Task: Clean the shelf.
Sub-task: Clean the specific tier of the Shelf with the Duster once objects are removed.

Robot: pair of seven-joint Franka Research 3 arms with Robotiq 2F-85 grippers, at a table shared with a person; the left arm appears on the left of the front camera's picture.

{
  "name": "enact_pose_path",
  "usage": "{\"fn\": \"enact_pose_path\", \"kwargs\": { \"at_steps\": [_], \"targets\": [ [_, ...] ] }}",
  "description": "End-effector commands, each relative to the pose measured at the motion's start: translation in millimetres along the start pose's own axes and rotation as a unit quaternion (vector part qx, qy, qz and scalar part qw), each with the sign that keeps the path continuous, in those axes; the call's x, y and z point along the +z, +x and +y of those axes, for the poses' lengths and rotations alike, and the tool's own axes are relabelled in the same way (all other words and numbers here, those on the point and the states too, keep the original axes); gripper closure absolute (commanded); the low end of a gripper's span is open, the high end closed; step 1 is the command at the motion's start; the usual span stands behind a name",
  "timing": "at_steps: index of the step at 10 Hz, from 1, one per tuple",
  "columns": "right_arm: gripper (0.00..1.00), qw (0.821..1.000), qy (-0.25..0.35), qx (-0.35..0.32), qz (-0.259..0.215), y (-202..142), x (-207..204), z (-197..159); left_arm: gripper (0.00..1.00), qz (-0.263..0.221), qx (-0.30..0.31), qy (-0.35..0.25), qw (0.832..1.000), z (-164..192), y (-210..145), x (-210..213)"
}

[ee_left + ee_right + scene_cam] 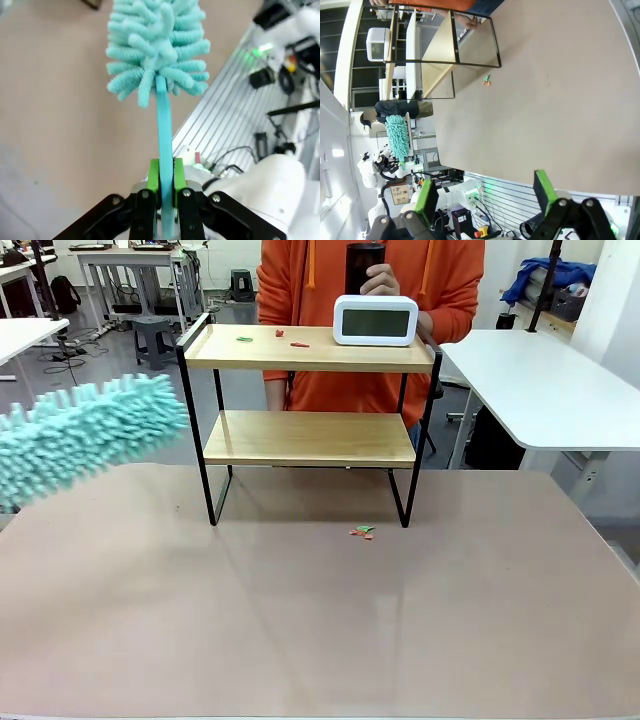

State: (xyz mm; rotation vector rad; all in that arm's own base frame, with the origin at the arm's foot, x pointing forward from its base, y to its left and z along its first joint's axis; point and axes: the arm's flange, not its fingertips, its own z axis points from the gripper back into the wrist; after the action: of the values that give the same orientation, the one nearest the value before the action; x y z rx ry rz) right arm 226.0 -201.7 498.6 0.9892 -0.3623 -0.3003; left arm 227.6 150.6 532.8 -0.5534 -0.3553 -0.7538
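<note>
**Shelf point(310, 438): light, stiff, easily shoved**

Our left pincer point(166, 167) is clamped on the handle of a soft duster point(90, 435); our right pincer point(485, 192) gapes, empty. The shelf stands on the tabletop point(300, 620), the duster just left of it. We judge it tippy: sweep gently and steady its black frame.

No readable text, labels or numbers anywhere, white clock point(375, 320) display illegible

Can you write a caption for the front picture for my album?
A fluffy teal duster hangs beside the shelf, a white clock on top.
</note>
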Motion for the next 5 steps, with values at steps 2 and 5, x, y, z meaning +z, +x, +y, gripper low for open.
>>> {"fn": "enact_pose_path", "kwargs": {
  "at_steps": [2, 5],
  "targets": [
    [0.0, 1.0, 0.009, 0.011, -0.005, 1, -1, 1, 0.87, -0.032, 0.185, 0.013, 0.982, 48, -39, 12],
    [0.0, 1.0, 0.009, 0.011, -0.005, 1, -1, 1, 0.87, -0.025, 0.175, 0.014, 0.984, 51, -58, 10]
  ]
}}
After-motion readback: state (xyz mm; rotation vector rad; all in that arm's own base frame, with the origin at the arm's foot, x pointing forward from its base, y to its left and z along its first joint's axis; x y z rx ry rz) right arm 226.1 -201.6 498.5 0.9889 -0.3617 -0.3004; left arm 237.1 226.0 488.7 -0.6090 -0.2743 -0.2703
